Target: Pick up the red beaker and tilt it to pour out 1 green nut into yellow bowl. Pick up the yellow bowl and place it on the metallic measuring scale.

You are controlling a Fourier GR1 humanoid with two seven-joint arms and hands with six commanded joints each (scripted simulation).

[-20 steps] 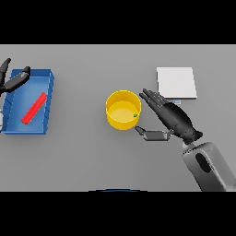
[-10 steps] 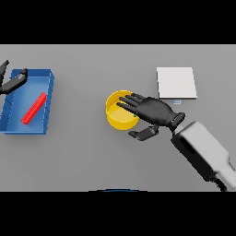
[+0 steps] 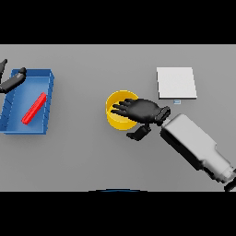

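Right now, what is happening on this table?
The right hand reaches over the yellow bowl, fingers spread above its opening, thumb outside the rim. The bowl stands on the grey table, not on the scale. The red beaker lies in the blue tray, near the left hand.

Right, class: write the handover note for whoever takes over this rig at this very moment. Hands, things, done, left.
Right hand: over the yellow bowl, fingers spread across its opening, thumb below its rim; bowl not gripped or lifted yet.
Left hand: at the far left edge, by the blue tray; whether it is open cannot be told.
Red beaker: lying in the blue tray.
Measuring scale: right of the bowl, nothing on it.
Done: the nut is in the bowl.
Left: grasp the bowl and set it on the scale.
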